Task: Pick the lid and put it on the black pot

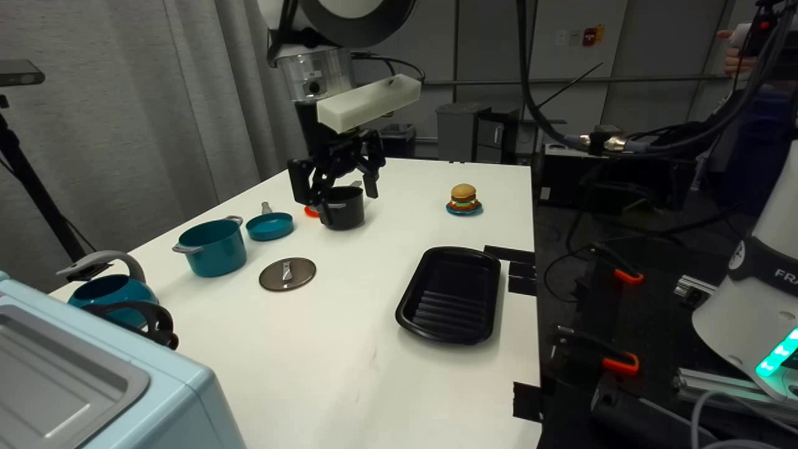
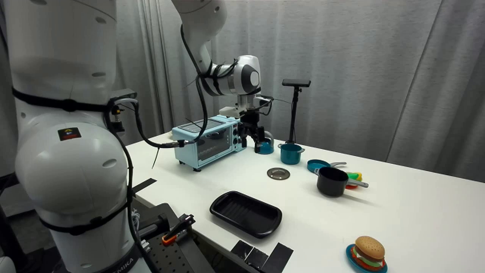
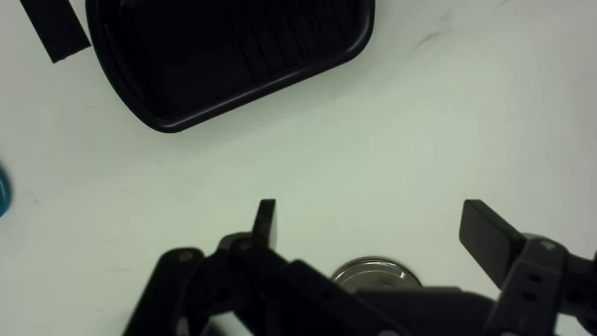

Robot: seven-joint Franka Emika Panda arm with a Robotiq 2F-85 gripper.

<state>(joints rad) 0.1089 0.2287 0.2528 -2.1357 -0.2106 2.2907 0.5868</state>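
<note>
While the jaws stand wide apart above the white bench (image 1: 349, 374) with nothing in their hold, the lid (image 2: 278, 173) lies flat on it, knob (image 1: 287, 270) up, between the teal pot (image 2: 290, 154) and the black ribbed pan (image 2: 245, 214). In the wrist view, the jaws' own dark parts hide most of the lid, and one edge of it shows between them. The black pot (image 2: 330, 185) stands upright, open at the top, well apart from the lid, its grey handle (image 2: 358, 184) sticking out to the side. A shallow teal frying pan (image 2: 317, 165) sits just beside it, and in an exterior view some green, yellow and red pieces (image 2: 354, 176) show partly behind the pot. A toy burger (image 2: 370, 248) rests on a small teal plate (image 2: 354, 263), well apart from the pots. A pale blue oven (image 2: 214, 146) stands on the bench, with a teal kettle (image 2: 267, 148) just beside it.
</note>
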